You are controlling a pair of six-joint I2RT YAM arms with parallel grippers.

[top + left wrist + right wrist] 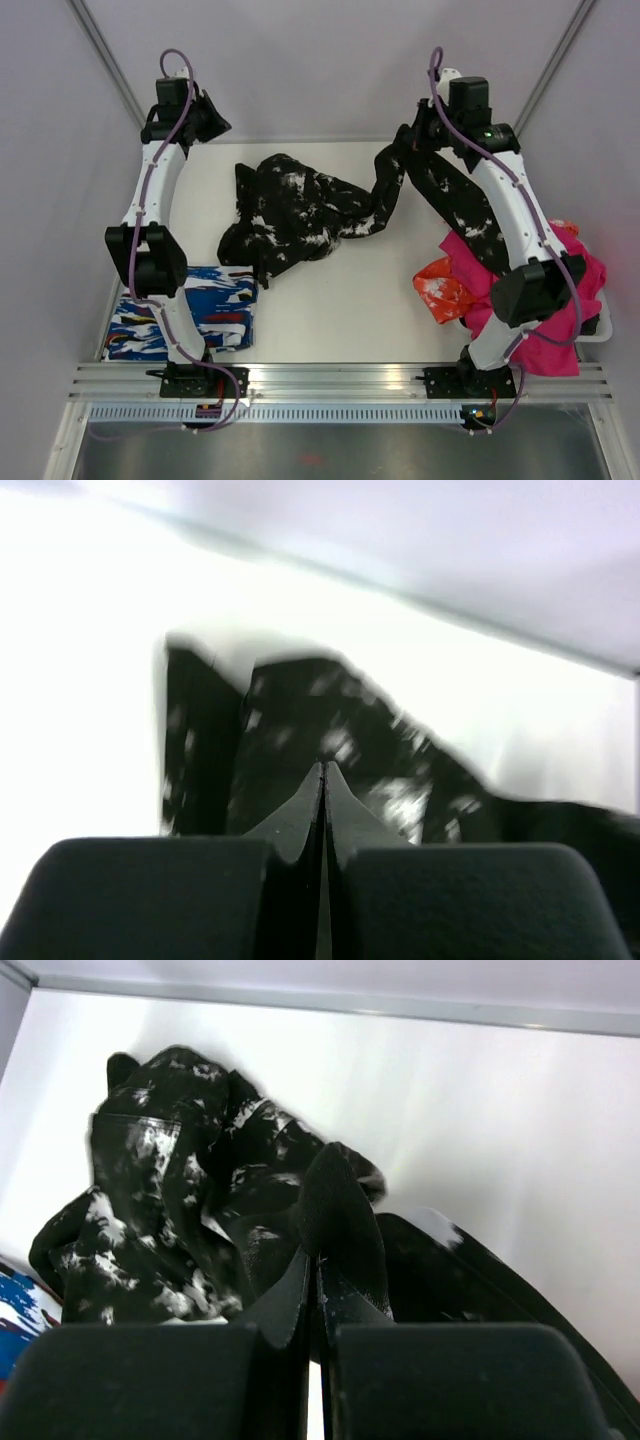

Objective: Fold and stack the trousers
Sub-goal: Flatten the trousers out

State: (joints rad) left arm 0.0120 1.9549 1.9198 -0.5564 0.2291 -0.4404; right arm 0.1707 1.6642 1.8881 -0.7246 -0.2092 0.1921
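The right gripper (318, 1285) is pinching a fold of the trousers (295, 212). Its jaws are pressed together, with black splattered cloth bulging just over the fingertips. From that pinch one leg is hanging down and away to the gripper's left. It is ending in the crumpled bulk lying on the worktop (340, 300), below and ahead of the gripper. Another stretch of the same cloth is trailing back beneath the right arm, toward the magenta cloth (565, 300) and an orange cloth (440, 285) behind the gripper.

Holding a leg raised like this is probably serving to draw the garment out of its heap so it can be laid flat, since no clean fold is possible while the bulk is bunched.

The left gripper (322, 810) is sitting with its jaws closed on nothing. The trousers are lying ahead of it and apart from it, and it is likely waiting for a hem or waistband to be exposed.

The blue-white-red folded garment (225, 305) is lying well behind the left gripper, near that arm's base, seemingly marking where the stack is being built.
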